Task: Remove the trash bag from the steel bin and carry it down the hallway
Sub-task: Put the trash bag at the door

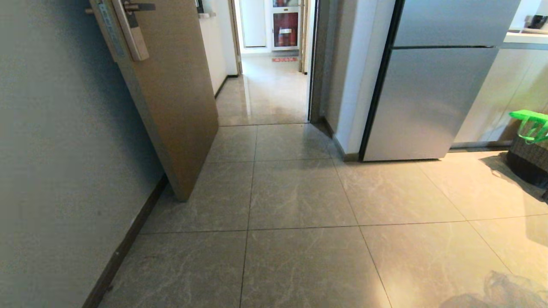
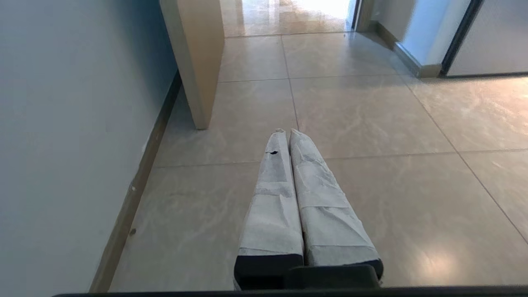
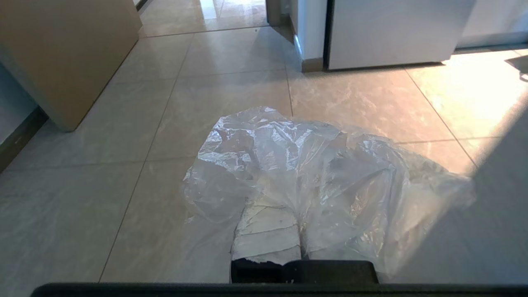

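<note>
The trash bag (image 3: 288, 144), clear and crinkly, is draped over my right gripper (image 3: 298, 206), which is shut on it and holds it just above the tiles. Only the base of the taped fingers (image 3: 268, 235) shows under the plastic. A corner of the bag (image 1: 509, 288) appears at the bottom right of the head view. The hallway (image 1: 269, 94) runs ahead between an open door and a wall corner, with glossy tiles. My left gripper (image 2: 288, 133) hangs shut and empty over the floor near the left wall. The steel bin is out of view.
A brown door (image 1: 171, 98) stands open on the left against a grey wall (image 1: 64, 149). A steel fridge (image 1: 428, 94) fills the right side. A dark woven basket (image 1: 528, 160) with green handles sits at the far right.
</note>
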You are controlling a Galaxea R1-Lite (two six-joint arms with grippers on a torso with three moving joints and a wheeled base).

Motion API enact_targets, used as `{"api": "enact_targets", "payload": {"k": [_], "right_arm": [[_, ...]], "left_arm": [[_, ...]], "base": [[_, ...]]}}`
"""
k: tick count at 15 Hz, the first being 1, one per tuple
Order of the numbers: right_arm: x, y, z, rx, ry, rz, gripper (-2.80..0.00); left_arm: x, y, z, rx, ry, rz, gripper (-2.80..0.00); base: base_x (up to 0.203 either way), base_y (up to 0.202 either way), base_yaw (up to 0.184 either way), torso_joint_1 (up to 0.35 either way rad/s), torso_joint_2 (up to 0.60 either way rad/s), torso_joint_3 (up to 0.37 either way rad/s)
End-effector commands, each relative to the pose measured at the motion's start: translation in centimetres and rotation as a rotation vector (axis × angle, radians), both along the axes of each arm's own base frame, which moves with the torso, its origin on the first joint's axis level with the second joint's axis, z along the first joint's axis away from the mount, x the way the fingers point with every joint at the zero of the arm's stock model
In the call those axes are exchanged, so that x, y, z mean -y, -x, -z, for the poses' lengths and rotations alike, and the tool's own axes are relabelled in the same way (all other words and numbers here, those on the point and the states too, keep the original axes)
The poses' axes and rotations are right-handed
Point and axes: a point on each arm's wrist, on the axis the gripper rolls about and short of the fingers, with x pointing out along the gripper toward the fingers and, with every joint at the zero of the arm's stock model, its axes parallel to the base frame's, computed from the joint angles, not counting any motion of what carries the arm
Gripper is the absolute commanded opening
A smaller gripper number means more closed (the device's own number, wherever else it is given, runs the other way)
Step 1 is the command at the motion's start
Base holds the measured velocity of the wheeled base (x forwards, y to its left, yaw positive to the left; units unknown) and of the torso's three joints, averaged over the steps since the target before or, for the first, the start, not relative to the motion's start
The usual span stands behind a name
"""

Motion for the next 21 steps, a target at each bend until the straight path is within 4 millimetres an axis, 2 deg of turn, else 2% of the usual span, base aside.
{"api": "enact_targets", "payload": {"k": [1, 21], "right_arm": [[0.00, -0.02, 0.03, -0.002, 0.000, -0.001, -2.80], [0.00, -0.02, 0.03, -0.002, 0.000, -0.001, -2.80]], "left_arm": [[0.00, 0.00, 0.00, -0.001, 0.000, 0.000, -2.80], [0.00, 0.00, 0.00, -0.001, 0.001, 0.000, -2.80]], "base": [[0.194, 0.000, 0.003, 0.002, 0.00, -0.002], [0.192, 0.000, 0.000, 0.002, 0.00, 0.002]]}}
